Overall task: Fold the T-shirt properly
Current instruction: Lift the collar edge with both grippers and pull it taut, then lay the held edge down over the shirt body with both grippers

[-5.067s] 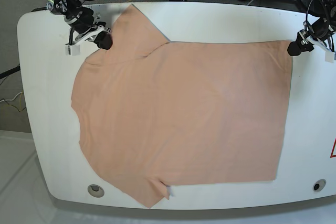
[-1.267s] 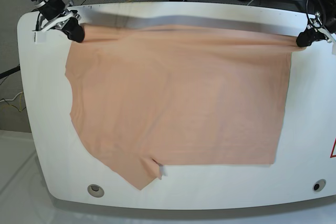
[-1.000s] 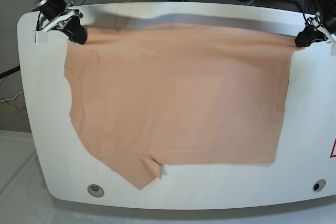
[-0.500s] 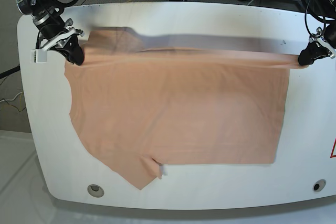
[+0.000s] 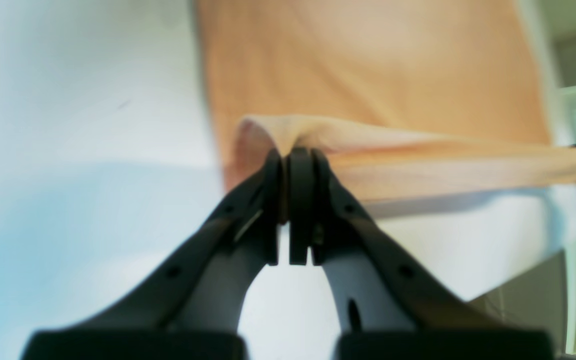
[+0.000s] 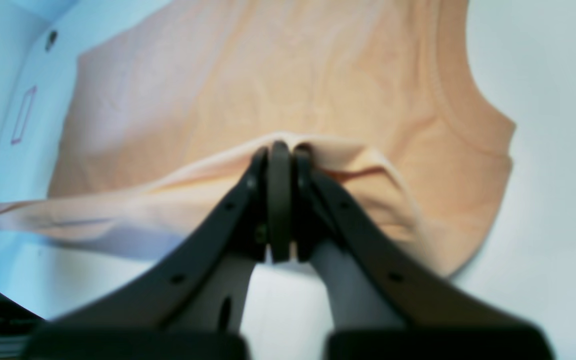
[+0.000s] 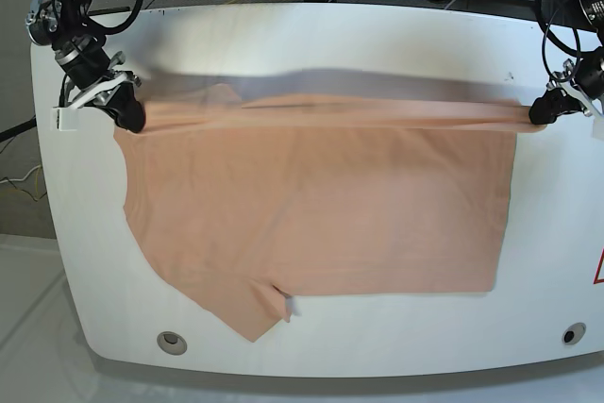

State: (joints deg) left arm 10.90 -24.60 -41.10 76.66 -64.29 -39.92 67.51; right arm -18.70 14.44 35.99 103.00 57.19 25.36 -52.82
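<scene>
Spanning desk (image 7: 377,35): T-shirt (image 7: 321,205), far edge raised taut; left gripper (image 7: 541,112) and right gripper (image 7: 129,118) each clamped tight on a corner.

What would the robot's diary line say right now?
left gripper: shut on T-shirt | right gripper: shut on T-shirt | far edge: lifted, taut | table: white

Both end effectors (image 7: 129,120) (image 7: 538,116) clamped, arms apart
</scene>
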